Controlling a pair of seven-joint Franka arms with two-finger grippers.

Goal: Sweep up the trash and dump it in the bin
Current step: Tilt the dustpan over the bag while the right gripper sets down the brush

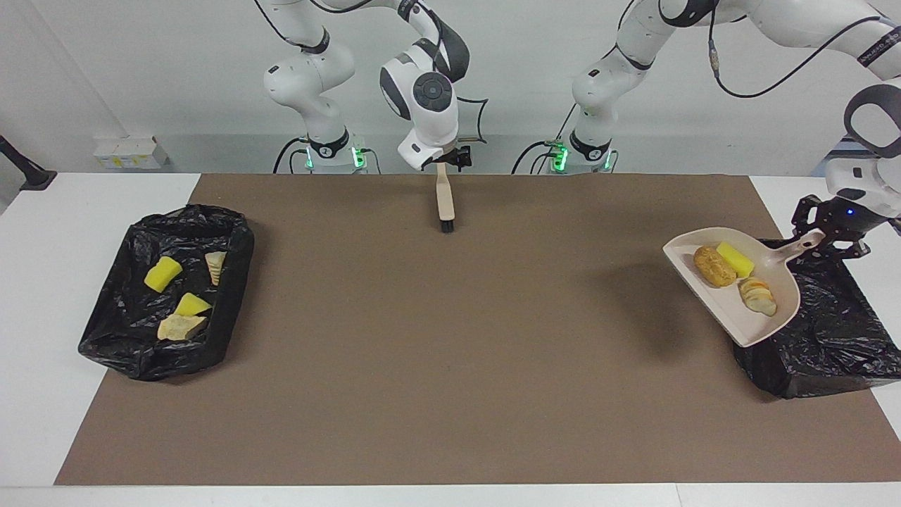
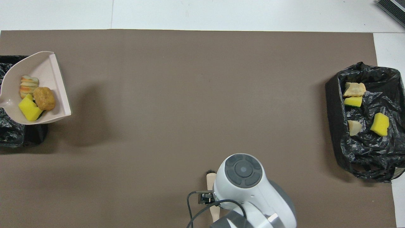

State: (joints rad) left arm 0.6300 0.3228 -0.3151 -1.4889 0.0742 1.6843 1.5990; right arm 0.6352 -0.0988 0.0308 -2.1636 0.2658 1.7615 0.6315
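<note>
A beige dustpan (image 1: pixel 732 317) (image 2: pixel 47 69) hangs raised and tilted, partly over the black-bagged bin (image 1: pixel 830 338) (image 2: pixel 12 133) at the left arm's end. My left gripper (image 1: pixel 822 238) is shut on its handle. In the pan lie three pieces of trash: an orange-brown nugget (image 1: pixel 712 266) (image 2: pixel 44 98), a yellow sponge chunk (image 1: pixel 735 258) (image 2: pixel 29 109) and a cream striped lump (image 1: pixel 757 296) (image 2: pixel 29 85). My right gripper (image 1: pixel 445 160) is open above the handle of a small brush (image 1: pixel 443 201) (image 2: pixel 210 180), whose bristles rest on the mat close to the robots.
A second black-bagged bin (image 1: pixel 134 352) (image 2: pixel 332 95) stands at the right arm's end and holds several yellow and cream scraps (image 1: pixel 163 273). A brown mat (image 1: pixel 450 352) covers the table between the two bins.
</note>
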